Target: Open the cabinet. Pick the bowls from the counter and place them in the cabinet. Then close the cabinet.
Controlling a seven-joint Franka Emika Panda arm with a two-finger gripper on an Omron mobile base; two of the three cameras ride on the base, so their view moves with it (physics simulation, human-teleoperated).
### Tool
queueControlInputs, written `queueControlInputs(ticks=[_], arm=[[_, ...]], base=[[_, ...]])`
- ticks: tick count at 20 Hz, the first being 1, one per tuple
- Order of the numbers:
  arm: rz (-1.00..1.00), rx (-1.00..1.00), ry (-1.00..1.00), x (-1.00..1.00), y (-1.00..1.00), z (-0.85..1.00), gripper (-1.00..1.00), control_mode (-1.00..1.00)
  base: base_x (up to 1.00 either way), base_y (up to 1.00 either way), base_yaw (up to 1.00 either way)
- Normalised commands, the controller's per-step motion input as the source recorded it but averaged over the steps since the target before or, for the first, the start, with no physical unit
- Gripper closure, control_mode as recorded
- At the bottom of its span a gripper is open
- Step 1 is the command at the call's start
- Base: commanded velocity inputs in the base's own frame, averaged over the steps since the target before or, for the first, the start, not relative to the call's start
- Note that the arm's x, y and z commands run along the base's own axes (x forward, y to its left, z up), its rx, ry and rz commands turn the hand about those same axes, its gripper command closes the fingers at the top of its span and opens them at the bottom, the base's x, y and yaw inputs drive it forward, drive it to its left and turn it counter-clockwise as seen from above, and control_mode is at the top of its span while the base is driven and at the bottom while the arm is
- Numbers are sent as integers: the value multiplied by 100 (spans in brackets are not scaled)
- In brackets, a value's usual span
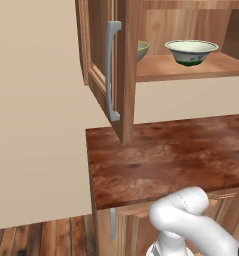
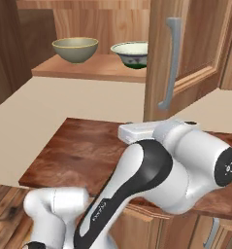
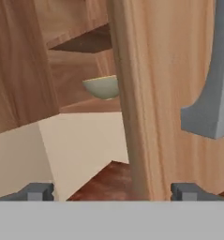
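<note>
With both bowls (image 1: 191, 51) shelved, the wide-open, empty gripper (image 3: 112, 192) faces the rigid cabinet door (image 3: 165, 93), likely best taken by its bar handle (image 3: 212, 93).

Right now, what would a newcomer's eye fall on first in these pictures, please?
Probably the open wall cabinet: both bowls already stand on its wooden shelf, the olive-tan bowl beside the pale white-green bowl. Next, the cabinet door swung out over the dark reddish-brown counter, its grey bar handle looming close in the hand view, where the open gripper straddles the door's edge.
</note>
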Motion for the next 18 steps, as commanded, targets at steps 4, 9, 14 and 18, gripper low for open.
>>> queueControlInputs(ticks=[4, 9, 14, 18], arm=[[-9, -10, -19, 9, 46, 0, -100, -100], [-9, -8, -13, 14, 36, 0, -100, -100], [-8, -8, -9, 23, 29, 3, -100, -100], [-7, -5, -1, 35, 11, 15, -100, -100]], base=[[0, 0, 0], [0, 0, 0], [0, 0, 0], [0, 0, 0]])
